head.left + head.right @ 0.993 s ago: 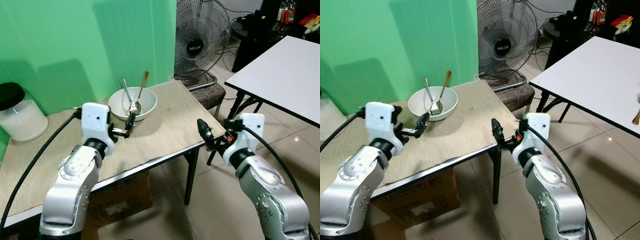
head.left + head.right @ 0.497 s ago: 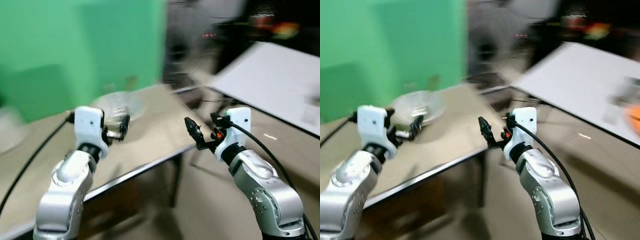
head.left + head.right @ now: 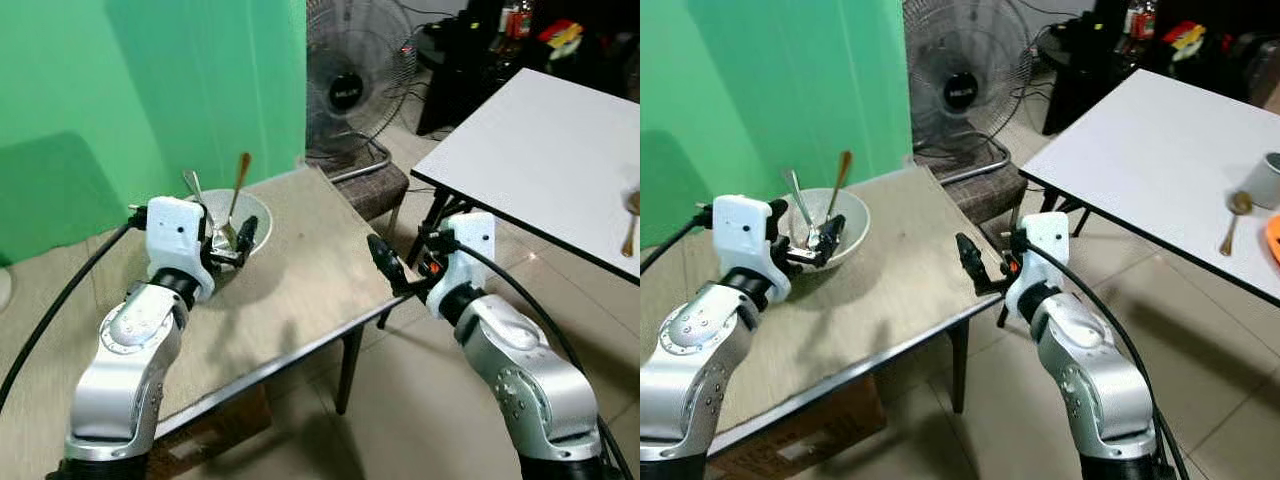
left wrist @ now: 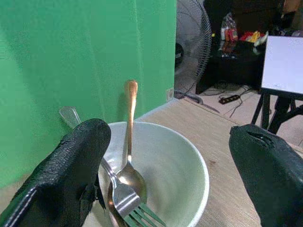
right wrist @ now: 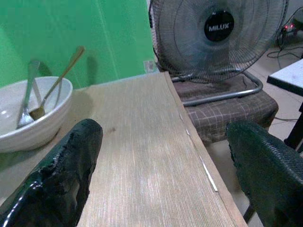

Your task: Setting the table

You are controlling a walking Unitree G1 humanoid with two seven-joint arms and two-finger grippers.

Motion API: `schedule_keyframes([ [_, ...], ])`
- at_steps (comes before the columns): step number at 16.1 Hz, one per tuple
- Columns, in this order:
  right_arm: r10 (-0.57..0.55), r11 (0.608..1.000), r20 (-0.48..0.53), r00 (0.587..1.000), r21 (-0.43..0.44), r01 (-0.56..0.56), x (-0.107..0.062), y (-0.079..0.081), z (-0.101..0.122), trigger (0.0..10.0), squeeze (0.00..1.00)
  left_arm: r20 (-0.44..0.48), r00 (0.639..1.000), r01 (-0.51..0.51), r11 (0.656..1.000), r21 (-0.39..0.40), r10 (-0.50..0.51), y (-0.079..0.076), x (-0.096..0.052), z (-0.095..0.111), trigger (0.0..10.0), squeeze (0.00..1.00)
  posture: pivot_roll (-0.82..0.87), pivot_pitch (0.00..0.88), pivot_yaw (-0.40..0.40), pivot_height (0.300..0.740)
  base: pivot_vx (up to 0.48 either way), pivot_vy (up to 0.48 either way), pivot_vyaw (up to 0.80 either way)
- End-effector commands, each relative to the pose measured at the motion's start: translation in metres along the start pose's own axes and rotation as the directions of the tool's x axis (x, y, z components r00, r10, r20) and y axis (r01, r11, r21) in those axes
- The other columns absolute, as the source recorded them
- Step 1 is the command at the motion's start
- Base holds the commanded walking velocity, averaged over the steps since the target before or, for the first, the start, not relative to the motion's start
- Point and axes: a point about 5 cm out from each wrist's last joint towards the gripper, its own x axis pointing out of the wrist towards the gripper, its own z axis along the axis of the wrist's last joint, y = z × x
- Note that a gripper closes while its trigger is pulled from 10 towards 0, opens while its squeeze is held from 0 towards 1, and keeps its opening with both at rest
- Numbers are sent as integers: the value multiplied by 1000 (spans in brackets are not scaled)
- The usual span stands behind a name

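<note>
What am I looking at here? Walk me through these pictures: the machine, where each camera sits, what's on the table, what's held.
This is a humanoid robot with two silver arms, each ending in a gripper of two black fingers. The two wide pictures come from cameras in its head, looking down. The two close pictures come from cameras on its wrists, looking out between the fingers.

On the wooden table stands a white bowl holding a fork and a spoon. The left gripper is open at the bowl's rim. The right gripper is open at the table's near corner. Neither holds anything.

To the right is a white table with another spoon on it. A fan stands behind.
</note>
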Motion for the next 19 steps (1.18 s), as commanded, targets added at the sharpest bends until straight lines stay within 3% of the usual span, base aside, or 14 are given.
schedule_keyframes([
  [1, 10, 1000, 10, 1000, -5, -10, -1, 0, 0, 10000, 0, 17, 1000, 4, 1000, 9, -4, 2, 0, 3, 10000, 1000, -46, 0, -8, 740, 274, 0, 0],
  [7, 29, 1000, 6, 1000, -6, -29, -2, 4, -3, 10000, 0, 14, 1000, 12, 1000, 10, -12, 5, 0, 0, 10000, 1000, -36, 0, -15, 740, 271, 0, 0],
  [10, 54, 998, 16, 998, -12, -54, -1, 8, 0, 10000, 0, 18, 1000, 16, 1000, 10, -16, 5, -1, 0, 10000, 1000, -38, 0, -18, 740, 269, 0, -800],
  [17, 65, 998, 10, 998, -22, -65, 0, 10, -1, 10000, 0, -6, 1000, 30, 1000, 8, -30, 9, -3, -5, 10000, 1000, -34, 0, -19, 740, 228, 0, 0],
  [19, 84, 995, -5, 996, -46, -85, -2, 11, -2, 10000, 0, -44, 998, 52, 998, 28, -51, 14, -1, -11, 10000, 902, -38, 0, -18, 740, 0, 0, 0],
])
